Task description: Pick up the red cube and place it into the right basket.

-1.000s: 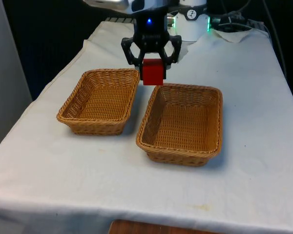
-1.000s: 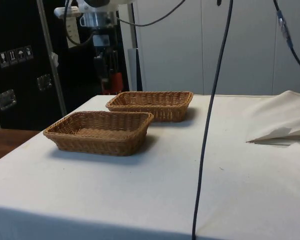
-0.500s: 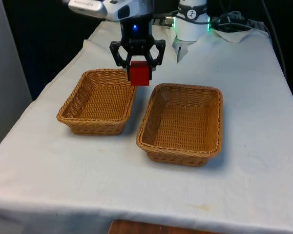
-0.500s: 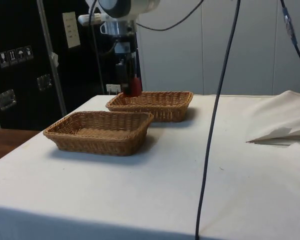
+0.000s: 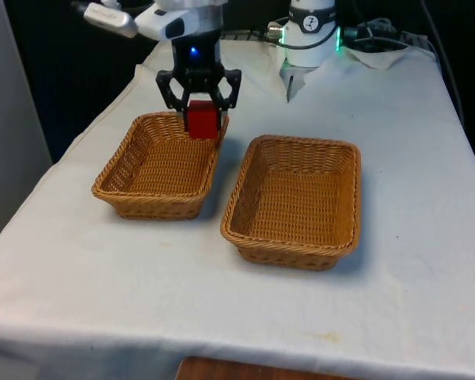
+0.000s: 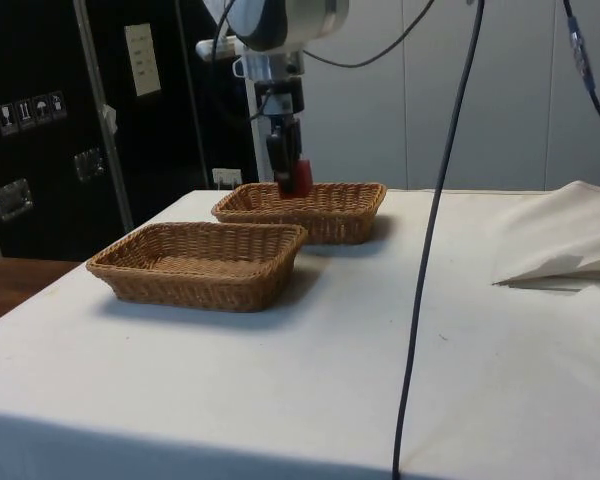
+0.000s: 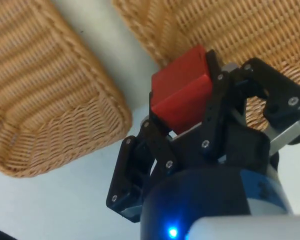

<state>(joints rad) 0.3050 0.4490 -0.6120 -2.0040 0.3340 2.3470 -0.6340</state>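
Gripper point(image 5: 199, 107) held the red cube point(image 5: 203, 119) clamped between its fingers, above the far rim of the basket point(image 5: 158, 162) nearer the tabletop's left edge in the front view, so pickup looked done and release remained.

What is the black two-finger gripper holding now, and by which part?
The black two-finger gripper holds the red cube, with its fingers clamped on two opposite side faces.
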